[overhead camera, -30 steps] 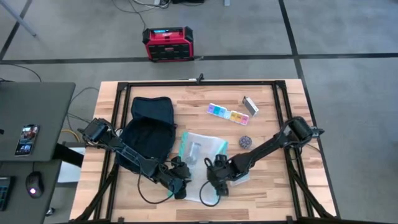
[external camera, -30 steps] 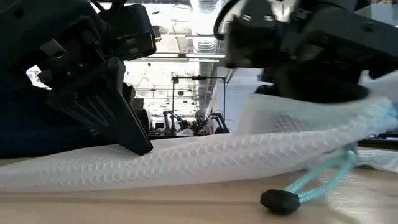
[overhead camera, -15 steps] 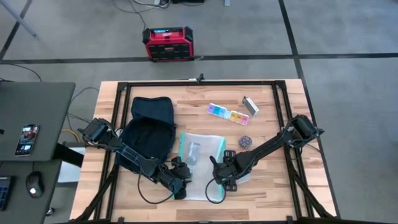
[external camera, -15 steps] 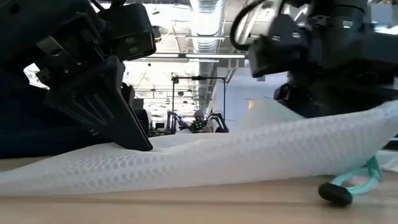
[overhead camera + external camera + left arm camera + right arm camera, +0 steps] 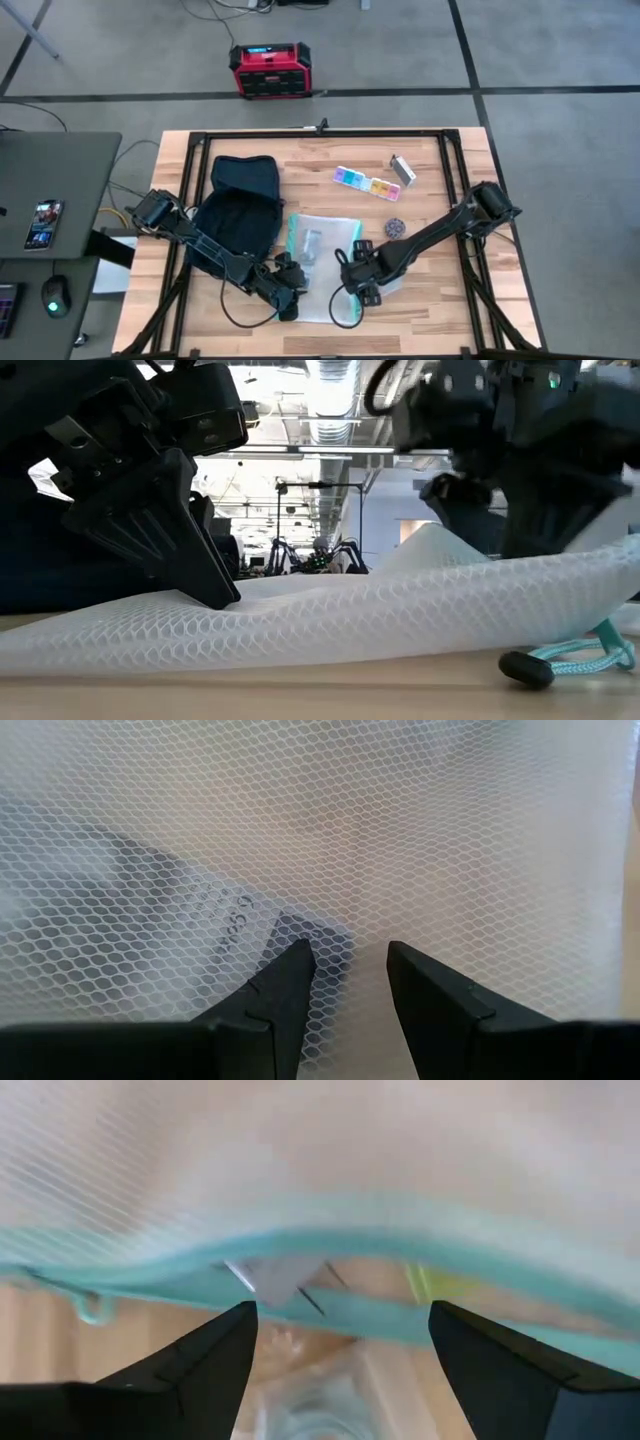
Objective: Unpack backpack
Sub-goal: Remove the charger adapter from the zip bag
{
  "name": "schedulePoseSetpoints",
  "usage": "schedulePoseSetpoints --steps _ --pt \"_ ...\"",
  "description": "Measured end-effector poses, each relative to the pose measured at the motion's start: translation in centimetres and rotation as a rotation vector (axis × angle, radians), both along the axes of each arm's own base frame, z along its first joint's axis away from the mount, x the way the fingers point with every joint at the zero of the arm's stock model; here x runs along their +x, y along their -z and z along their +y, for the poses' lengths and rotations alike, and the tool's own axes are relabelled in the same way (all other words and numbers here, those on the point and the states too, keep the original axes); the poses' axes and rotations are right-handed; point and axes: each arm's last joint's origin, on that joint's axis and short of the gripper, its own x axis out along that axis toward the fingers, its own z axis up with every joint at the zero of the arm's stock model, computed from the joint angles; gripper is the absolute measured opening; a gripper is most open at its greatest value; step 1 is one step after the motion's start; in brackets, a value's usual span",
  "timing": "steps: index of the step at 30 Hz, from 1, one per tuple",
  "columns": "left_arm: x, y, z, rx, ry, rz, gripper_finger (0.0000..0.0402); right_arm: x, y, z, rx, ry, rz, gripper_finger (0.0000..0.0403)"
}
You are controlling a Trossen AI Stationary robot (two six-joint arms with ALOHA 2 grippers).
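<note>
One backpack (image 5: 238, 205) lies open on the left half of your wooden surface (image 5: 440, 300), lining up; no logo or writing on it can be read. Just beside it, toward the middle, sits a white mesh pouch (image 5: 322, 262) with a teal edge. Your left claw (image 5: 289, 290) presses down on the pouch's near left side, fingers (image 5: 285, 982) parted only a little, gripping nothing. Your right claw (image 5: 360, 277) hangs over the pouch's right edge, spread wide and empty; it has moved slightly left since half a second ago. At surface level, the teal cord with its black toggle (image 5: 526, 669) now lies a bit further left. Farther back you have a pastel pill organizer (image 5: 366, 183). A red-black box (image 5: 270, 70) stands on the floor.
</note>
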Motion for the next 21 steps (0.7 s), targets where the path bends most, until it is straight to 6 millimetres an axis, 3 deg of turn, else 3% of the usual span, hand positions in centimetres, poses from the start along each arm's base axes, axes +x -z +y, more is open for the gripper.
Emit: schedulePoseSetpoints --steps 5,12,21 --pt "0.0 0.0 0.0 0.005 0.005 0.000 0.0125 0.6 -0.6 0.6 0.032 -0.050 -0.088 0.0291" --pt "-0.1 0.0 -0.1 0.000 -0.002 -0.001 0.0125 0.5 1.3 1.6 0.043 -0.112 -0.046 0.0291" --pt "-0.1 0.0 -0.1 -0.006 -0.003 0.000 0.0125 1.3 0.7 2.5 -0.017 -0.244 -0.192 0.0291"
